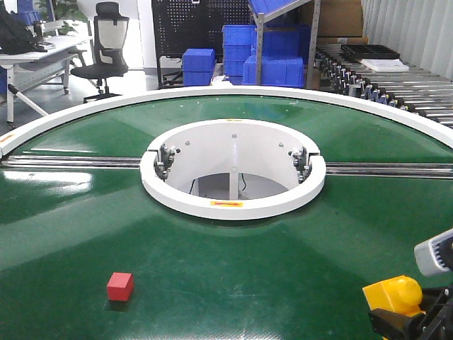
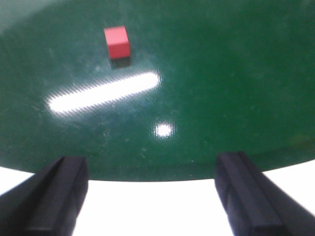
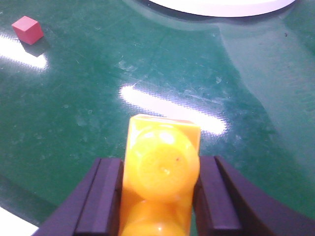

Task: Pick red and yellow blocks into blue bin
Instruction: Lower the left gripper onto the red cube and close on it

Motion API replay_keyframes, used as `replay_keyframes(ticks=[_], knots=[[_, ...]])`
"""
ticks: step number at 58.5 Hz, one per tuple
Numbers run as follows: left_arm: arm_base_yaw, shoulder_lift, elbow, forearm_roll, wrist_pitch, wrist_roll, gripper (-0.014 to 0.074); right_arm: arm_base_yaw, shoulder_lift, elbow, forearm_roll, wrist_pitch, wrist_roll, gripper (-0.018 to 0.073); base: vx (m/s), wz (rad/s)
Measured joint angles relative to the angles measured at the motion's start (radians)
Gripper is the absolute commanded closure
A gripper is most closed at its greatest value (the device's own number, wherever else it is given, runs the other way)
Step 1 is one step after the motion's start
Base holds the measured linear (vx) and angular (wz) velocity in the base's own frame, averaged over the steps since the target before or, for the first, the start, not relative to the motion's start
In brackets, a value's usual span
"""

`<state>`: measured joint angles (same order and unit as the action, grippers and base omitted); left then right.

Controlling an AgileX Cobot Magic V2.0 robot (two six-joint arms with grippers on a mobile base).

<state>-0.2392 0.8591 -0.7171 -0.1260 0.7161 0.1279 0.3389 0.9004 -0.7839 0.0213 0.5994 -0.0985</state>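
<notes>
Here the right gripper (image 3: pixel 158 169) clamps the yellow brick (image 3: pixel 165 132)

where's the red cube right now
The red cube sits on the green table, lower left in the front view, ahead of the open left pincer and left of the yellow brick in the right pincer.

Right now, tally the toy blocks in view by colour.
red cube: 1, lying on the green table
yellow brick: 1, clamped in the right hand
Total: 2
</notes>
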Motion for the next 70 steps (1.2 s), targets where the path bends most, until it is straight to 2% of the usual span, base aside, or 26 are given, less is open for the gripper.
replay_keyframes(ticks=[25,30,38,48,59,70], knots=[[0.0,0.669,-0.391,0.021,-0.002,-0.002,-0.0069,0.0,0.0,0.0,0.0,-0.001,0.0,0.0303,0.0,0.0],[0.0,0.789,-0.481,0.043,0.007,-0.038,-0.0069,0.0,0.0,0.0,0.0,-0.001,0.0,0.0305,0.0,0.0],[0.0,0.97,-0.618,0.079,0.014,-0.14,-0.0066,0.0,0.0,0.0,0.0,-0.001,0.0,0.0305,0.0,0.0],[0.0,1.13,-0.76,0.114,0.017,-0.2,-0.0064,0.0,0.0,0.0,0.0,-0.001,0.0,0.0305,0.0,0.0],[0.0,1.243,-0.864,0.151,0.008,-0.207,-0.0059,0.0,0.0,0.0,0.0,-0.001,0.0,0.0305,0.0,0.0],[0.0,1.294,-0.911,0.163,-0.019,-0.208,-0.0012,0.0,0.0,0.0,0.0,-0.001,0.0,0.0305,0.0,0.0]])
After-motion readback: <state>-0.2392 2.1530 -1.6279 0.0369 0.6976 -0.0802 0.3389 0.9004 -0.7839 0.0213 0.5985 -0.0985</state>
